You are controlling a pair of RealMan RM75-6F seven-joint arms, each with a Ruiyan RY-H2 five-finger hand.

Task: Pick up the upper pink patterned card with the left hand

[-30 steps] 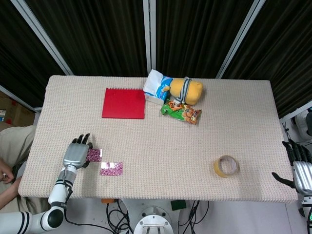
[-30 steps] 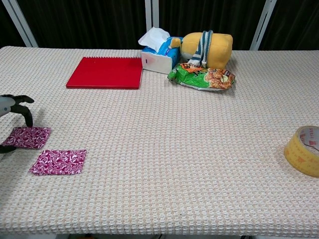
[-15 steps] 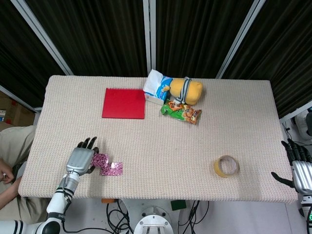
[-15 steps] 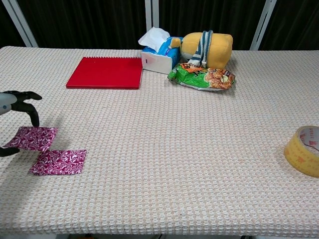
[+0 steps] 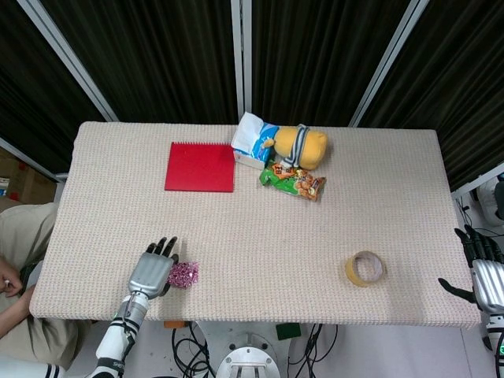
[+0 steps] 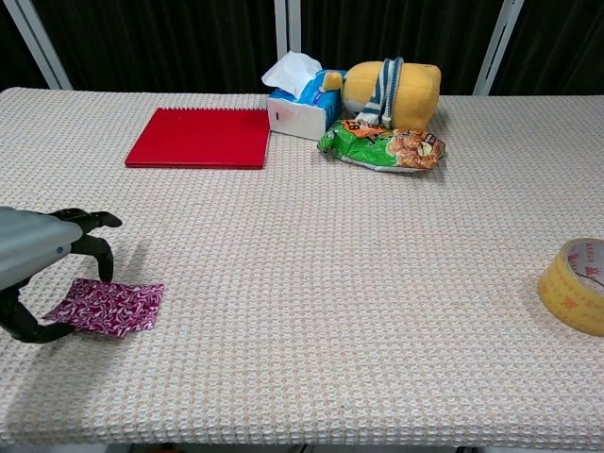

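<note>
My left hand [image 5: 153, 273] hovers at the table's front left, and its fingers and thumb pinch the upper pink patterned card [image 5: 186, 274]. In the chest view the left hand [image 6: 38, 269] shows at the left edge, with the pink patterned card [image 6: 109, 307] reaching right from between thumb and fingers. This card lies over where the lower pink card lay, and I cannot tell the two apart. My right hand [image 5: 484, 276] hangs off the table's right edge with fingers spread and nothing in it.
A red notebook [image 5: 201, 167] lies at the back left. Beside it are a tissue box [image 5: 250, 140], a yellow plush toy [image 5: 303, 146] and a snack bag [image 5: 293, 181]. A roll of yellow tape [image 5: 365, 268] sits at the front right.
My left hand has moved right and toward the front edge with the upper pink card in its pinch, bringing it over the lower card. The right hand has not moved.
</note>
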